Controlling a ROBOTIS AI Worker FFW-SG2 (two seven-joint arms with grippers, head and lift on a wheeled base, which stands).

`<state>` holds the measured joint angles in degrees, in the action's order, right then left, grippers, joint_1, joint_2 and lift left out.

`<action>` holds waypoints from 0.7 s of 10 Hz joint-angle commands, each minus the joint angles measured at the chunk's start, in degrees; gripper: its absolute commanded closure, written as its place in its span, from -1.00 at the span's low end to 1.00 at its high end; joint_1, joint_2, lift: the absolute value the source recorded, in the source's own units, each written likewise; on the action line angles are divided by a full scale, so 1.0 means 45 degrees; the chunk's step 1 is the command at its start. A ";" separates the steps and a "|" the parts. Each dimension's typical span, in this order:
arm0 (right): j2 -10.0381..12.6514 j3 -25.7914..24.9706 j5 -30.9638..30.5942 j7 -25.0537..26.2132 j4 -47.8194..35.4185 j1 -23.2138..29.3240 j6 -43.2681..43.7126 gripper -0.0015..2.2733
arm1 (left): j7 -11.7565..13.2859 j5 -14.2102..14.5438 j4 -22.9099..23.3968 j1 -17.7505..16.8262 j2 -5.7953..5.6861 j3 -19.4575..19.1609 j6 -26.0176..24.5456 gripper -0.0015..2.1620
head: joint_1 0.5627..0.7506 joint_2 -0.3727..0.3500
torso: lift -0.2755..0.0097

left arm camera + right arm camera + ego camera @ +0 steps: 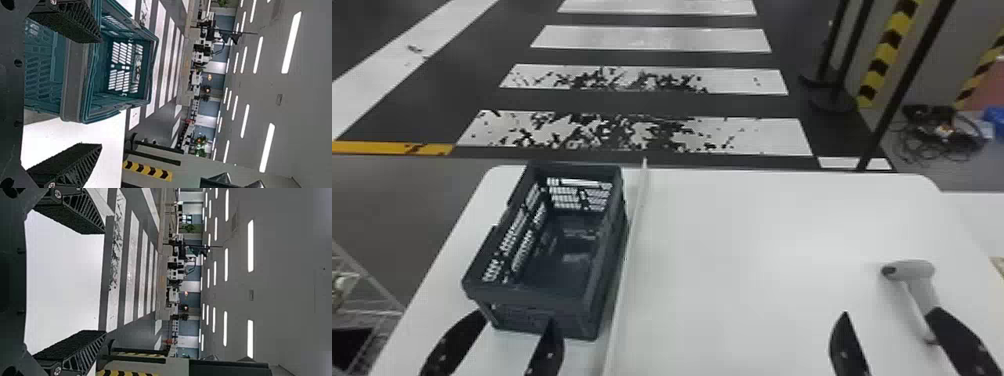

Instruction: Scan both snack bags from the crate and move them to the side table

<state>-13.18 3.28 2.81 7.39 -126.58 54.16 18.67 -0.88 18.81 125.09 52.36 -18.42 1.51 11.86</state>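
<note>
“If we start at the left gripper (516,320), how does it stand?”

“I have its two fingers spread, tips at the near end of the one crate (532,297). I can't tell whether they touch it.”

“And my other question, the right gripper (890,313)?”

“Two fingers again, spread wide. I see one scanner (912,270) by them, its head beyond the tips and its handle running down behind the outer finger. Whether those meet, I can't tell from up here.”

“What lies farther out?”

“One white table (757,225) under the crate, which sits on my left, and one pale strip (618,320) running lengthwise just beside it. Past the table I count four broad crosswise stripes (659,39) on the floor, and at right one tangle of cables (944,125). Another white surface (977,210) shows at the right edge.”

“What do the wrist views add to that head view?”

“Ceiling lights (266,147), in both of them. My left wrist view also gives the crate's slotted side and two ribbed finger pads (80,164). My right one has table between its two pads, with the striped floor beyond.”
</note>
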 commanded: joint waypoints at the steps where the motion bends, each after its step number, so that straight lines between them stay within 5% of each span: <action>1: -0.0020 -0.0065 0.0000 -0.0001 0.0003 0.0132 0.0118 -0.92 | 0.0058 0.0000 -0.0064 0.0045 0.0050 0.0114 0.0341 -0.96 | 0.41 0.08 | 0.26; 7: 0.0000 -0.0085 0.0039 -0.0001 0.0218 0.0347 0.1251 -0.92 | 0.0116 -0.0058 -0.0064 0.0357 0.0108 0.0016 0.0966 -0.96 | 0.41 0.07 | 0.26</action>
<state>-13.22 2.85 2.99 7.38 -125.77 55.70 24.10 -0.35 18.63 124.82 53.96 -17.94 1.55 16.30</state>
